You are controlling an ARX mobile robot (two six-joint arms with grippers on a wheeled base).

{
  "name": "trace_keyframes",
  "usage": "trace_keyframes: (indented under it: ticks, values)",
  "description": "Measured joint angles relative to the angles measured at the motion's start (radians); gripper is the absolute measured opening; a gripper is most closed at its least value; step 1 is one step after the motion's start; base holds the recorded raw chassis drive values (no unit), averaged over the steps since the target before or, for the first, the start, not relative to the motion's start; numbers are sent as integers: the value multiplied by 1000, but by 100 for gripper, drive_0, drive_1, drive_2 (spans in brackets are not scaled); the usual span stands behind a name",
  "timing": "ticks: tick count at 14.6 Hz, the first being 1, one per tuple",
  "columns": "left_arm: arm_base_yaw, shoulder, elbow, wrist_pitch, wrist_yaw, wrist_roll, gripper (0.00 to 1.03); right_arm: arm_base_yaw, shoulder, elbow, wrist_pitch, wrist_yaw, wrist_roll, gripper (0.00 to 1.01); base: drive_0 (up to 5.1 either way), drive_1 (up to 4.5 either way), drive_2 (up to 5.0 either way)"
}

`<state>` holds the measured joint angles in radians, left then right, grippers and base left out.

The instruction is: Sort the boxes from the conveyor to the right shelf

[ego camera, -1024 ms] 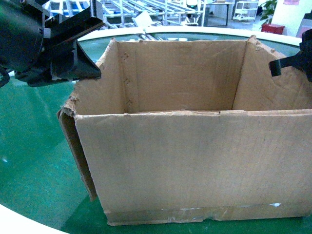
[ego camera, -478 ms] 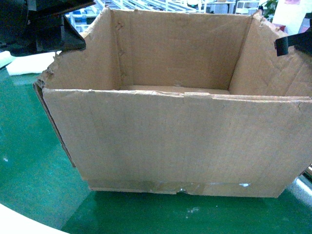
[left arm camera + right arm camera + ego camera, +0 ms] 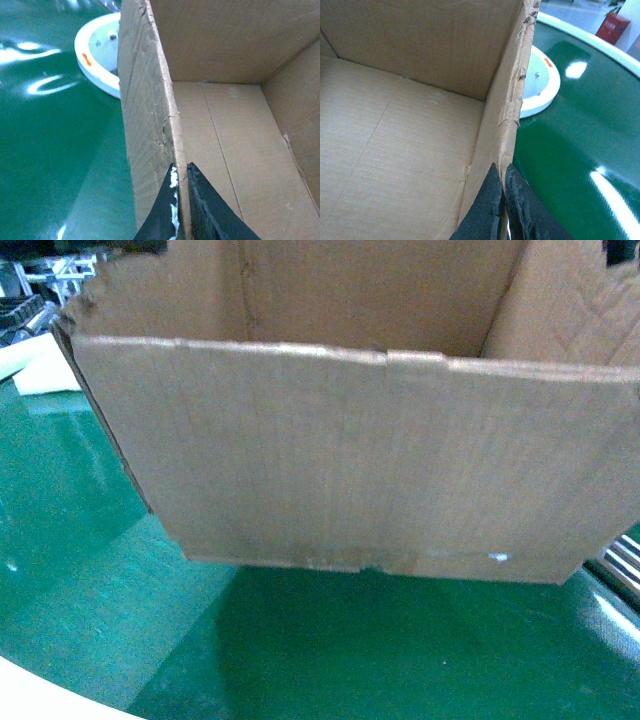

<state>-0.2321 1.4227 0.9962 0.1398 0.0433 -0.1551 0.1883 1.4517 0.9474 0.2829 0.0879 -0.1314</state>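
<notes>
A large open brown cardboard box (image 3: pixel 360 450) hangs lifted above the green conveyor (image 3: pixel 300 660), its taped bottom edge off the belt. In the left wrist view my left gripper (image 3: pixel 180 170) is shut on the box's left wall (image 3: pixel 147 115), one black finger on each side. In the right wrist view my right gripper (image 3: pixel 503 171) pinches the box's torn right wall (image 3: pixel 507 100) the same way. The box floor (image 3: pixel 390 150) is bare. Only slivers of both grippers show in the head view. The right shelf is hardly visible; only steel rails (image 3: pixel 622 565) peek out at the right edge.
A white foam slab (image 3: pixel 45 370) lies on the belt at the left, behind the box. The conveyor's white centre ring (image 3: pixel 97 55) sits beyond the box, and its white outer rim (image 3: pixel 40 695) curves along the near left corner.
The box has risen off the belt and come closer and higher in the head view. Both arms have gone up nearly out of that view with it.
</notes>
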Motion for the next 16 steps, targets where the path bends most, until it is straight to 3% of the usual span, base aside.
trace_keyframes:
  ticks: [11,16]
  values:
    - [-44,-94,211,43,-55,6,2,-41,-153,181,29,-14,24,2,0,0,0]
    - [-51,-101,230,71,-77,23,2,-45,-172,188,56,-18,34,2,0,0,0]
